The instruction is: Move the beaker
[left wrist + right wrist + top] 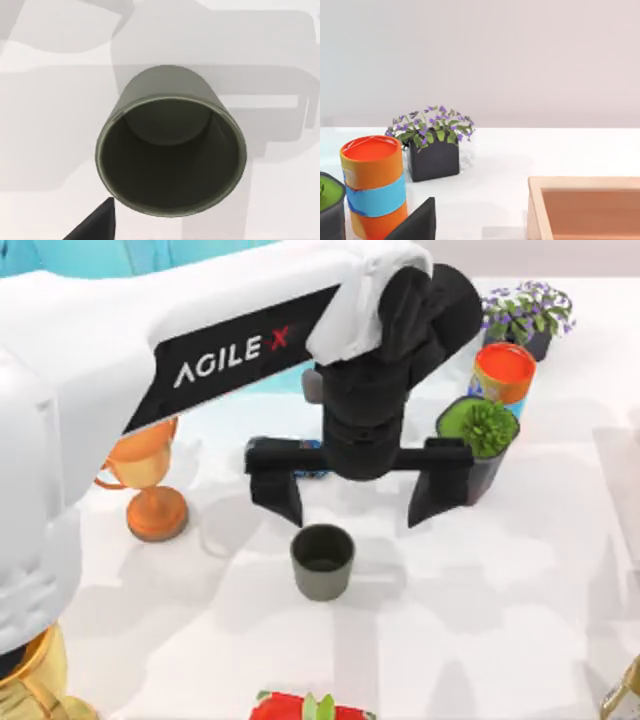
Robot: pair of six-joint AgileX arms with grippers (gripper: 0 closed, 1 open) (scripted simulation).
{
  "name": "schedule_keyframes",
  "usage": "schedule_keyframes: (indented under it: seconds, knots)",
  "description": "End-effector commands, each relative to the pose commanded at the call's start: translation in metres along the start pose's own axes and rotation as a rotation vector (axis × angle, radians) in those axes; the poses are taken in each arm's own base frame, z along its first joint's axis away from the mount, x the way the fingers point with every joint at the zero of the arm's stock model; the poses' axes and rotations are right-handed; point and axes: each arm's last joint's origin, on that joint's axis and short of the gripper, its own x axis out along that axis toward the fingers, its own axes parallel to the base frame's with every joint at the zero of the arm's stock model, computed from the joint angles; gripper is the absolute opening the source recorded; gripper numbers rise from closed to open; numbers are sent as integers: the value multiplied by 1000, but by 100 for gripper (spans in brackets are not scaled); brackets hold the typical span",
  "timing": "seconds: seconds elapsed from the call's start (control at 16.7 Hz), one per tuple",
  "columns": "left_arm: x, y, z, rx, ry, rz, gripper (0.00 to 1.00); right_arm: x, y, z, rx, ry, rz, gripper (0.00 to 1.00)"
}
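The left arm's pincer is hanging wide open just beyond the beaker, which is standing upright mid-bench, slightly nearer than and between its spread fingertips.

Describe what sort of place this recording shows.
Probably a rendered tabletop test scene: a plain white table scattered with unrelated props, such as an orange trophy and potted plants, around the beaker beneath the open left pincer.

You have an orange trophy standing left of centre on the white table. At the right rear: an orange-topped can with blue band, a dark pot of purple flowers behind it, a green-plant pot in front. Wooden tray nearby.
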Motion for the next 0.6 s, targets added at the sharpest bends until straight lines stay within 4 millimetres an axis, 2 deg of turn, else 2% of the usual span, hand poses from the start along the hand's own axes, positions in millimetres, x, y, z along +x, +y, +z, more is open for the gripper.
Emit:
schedule_keyframes:
  seconds: [0.3, 0.42, 0.6]
  knots:
    - [59, 0, -1, 0, -6, -6, 100, 0, 0, 0, 0, 0, 0, 100]
    - [67, 1, -3, 0, -3, -2, 100, 0, 0, 0, 0, 0, 0, 100]
    - [68, 1, -3, 0, -2, -2, 100, 0, 0, 0, 0, 0, 0, 100]
